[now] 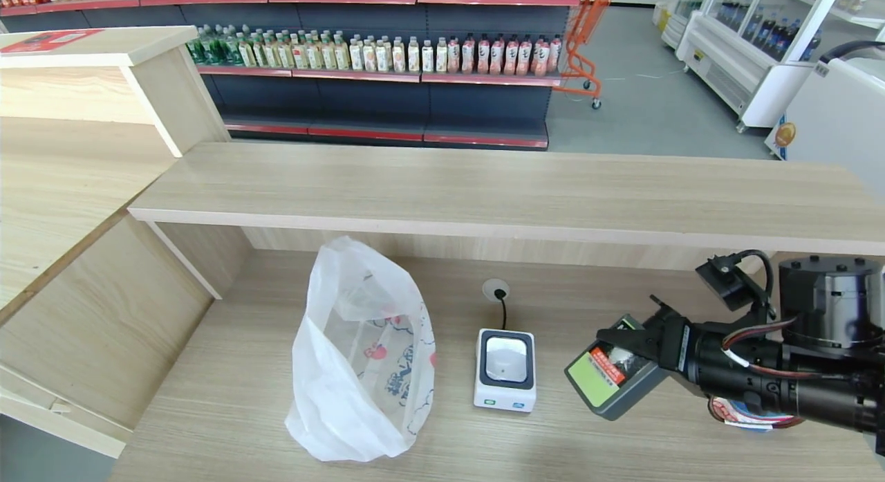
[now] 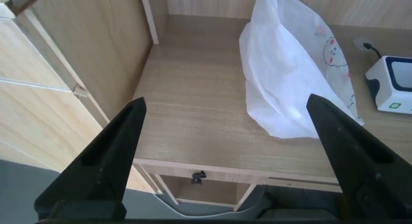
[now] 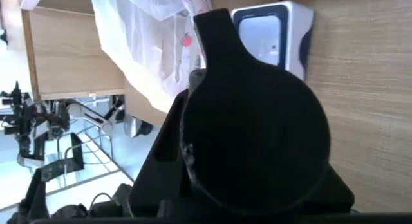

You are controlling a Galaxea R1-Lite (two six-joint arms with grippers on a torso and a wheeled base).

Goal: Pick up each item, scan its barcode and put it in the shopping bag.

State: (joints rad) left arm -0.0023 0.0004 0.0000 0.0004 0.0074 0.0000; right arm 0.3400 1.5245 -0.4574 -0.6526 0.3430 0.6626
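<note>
Nearest the robot, the left pincer (image 2: pixel 226 102) hangs above the near edge of the counter (image 1: pixel 622 440), on the far side of the bag from the scanner. Its two dark fingers are spread wide with nothing between them. The white plastic bag (image 1: pixel 359 371) stands just to the left of the scanner (image 1: pixel 505 369), close to it but apart. Its mouth gapes upward and a red-and-blue print shows through its thin wall. The scanner is a small white block with a dark-framed window facing up, sitting flat on the counter. Just to its right, not touching it, the right pincer (image 1: pixel 626 342) is clamped on one end of a grey box (image 1: pixel 608 385) with a green label. The box is tilted, its labelled face turned up, and is held well above the counter. Farther right of the scanner, a red-and-white packet (image 1: pixel 736 414) lies mostly hidden under the right arm. A black cable (image 1: pixel 502 312) runs back from the scanner to a round hole in the counter. Beyond that rises a raised wooden ledge (image 1: pixel 484 191). Well behind the ledge stand shop shelves (image 1: pixel 359 75) lined with bottles (image 1: pixel 387 53). To the right of the shelves are an orange trolley (image 1: pixel 584 46) and white glass-topped fridges (image 1: pixel 747 46).
</note>
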